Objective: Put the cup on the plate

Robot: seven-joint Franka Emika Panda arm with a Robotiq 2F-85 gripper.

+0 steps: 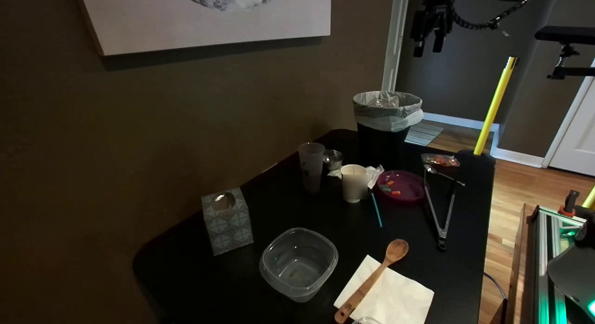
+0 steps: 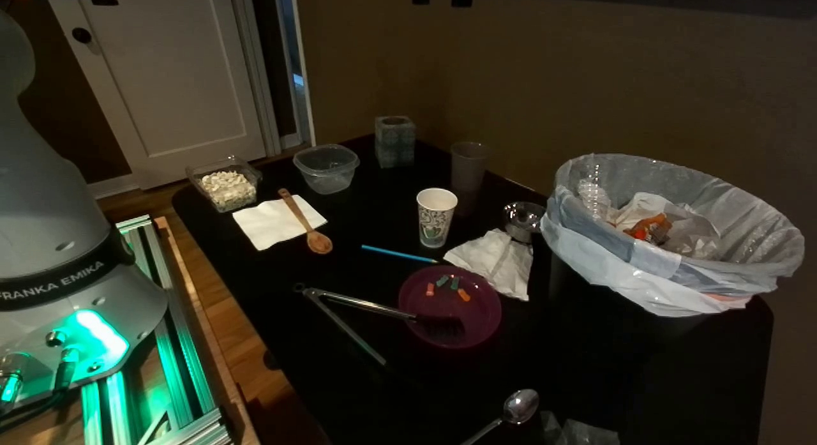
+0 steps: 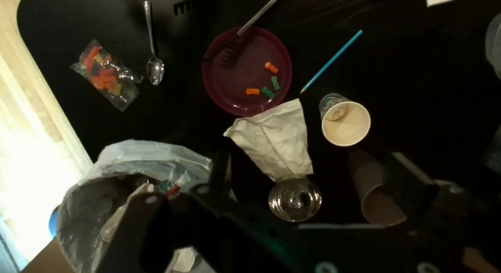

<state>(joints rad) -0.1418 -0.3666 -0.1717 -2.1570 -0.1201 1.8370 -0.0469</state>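
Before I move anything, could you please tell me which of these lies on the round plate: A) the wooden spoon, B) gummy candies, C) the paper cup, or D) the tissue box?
B: the wrist view shows gummy candies on the plate, with the cup standing apart.

The cup (image 2: pixel 436 219) looks smooth paper, the plate (image 3: pixel 240 75) glossy plastic — the metal spoon (image 3: pixel 155 69) shiny, the wooden spoon (image 1: pixel 372 281) matt, the crumpled napkin (image 3: pixel 274 140) paper too.
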